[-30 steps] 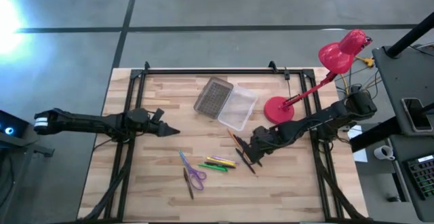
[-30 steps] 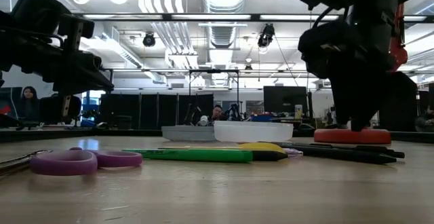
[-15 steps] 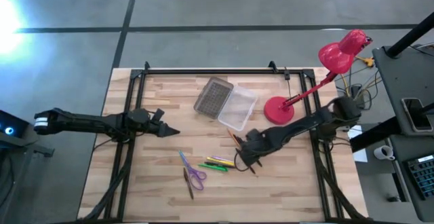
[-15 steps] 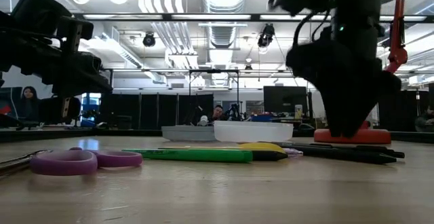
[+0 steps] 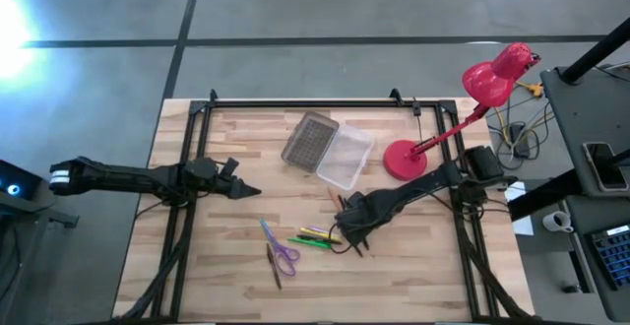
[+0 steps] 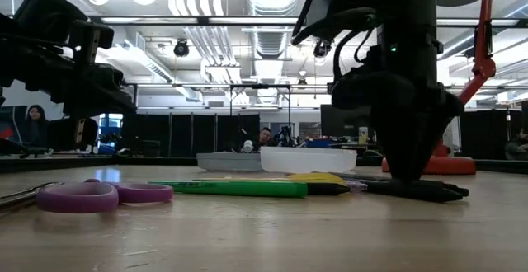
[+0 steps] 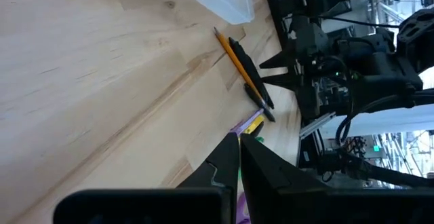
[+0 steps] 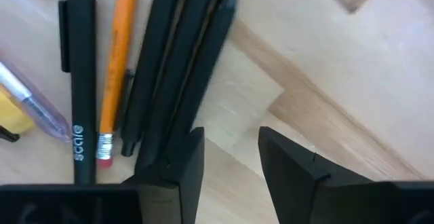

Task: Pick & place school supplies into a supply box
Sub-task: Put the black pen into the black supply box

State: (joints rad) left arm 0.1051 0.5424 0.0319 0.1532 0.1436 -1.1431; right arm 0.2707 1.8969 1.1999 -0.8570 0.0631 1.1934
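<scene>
- The right claw [image 5: 345,234] is standing partly open and gripping nothing, low over the dark pens [image 8: 178,68] and orange pencil [image 8: 116,61] on the surface [image 5: 413,266].
- It is good to centre one black pen between the fingers before closing, so the pencil is not being caught too.
- The clear supply box [image 5: 345,158] is waiting open at about 12 o'clock from the claw.
- The left claw [image 5: 246,189] is resting closed at 9 o'clock, well apart.

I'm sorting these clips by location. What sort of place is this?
Probably an open-plan robotics lab or workshop: a wooden table fitted with two robot arms, exposed ceiling ducts with strip lighting, and monitors at desks in the room behind.
</scene>
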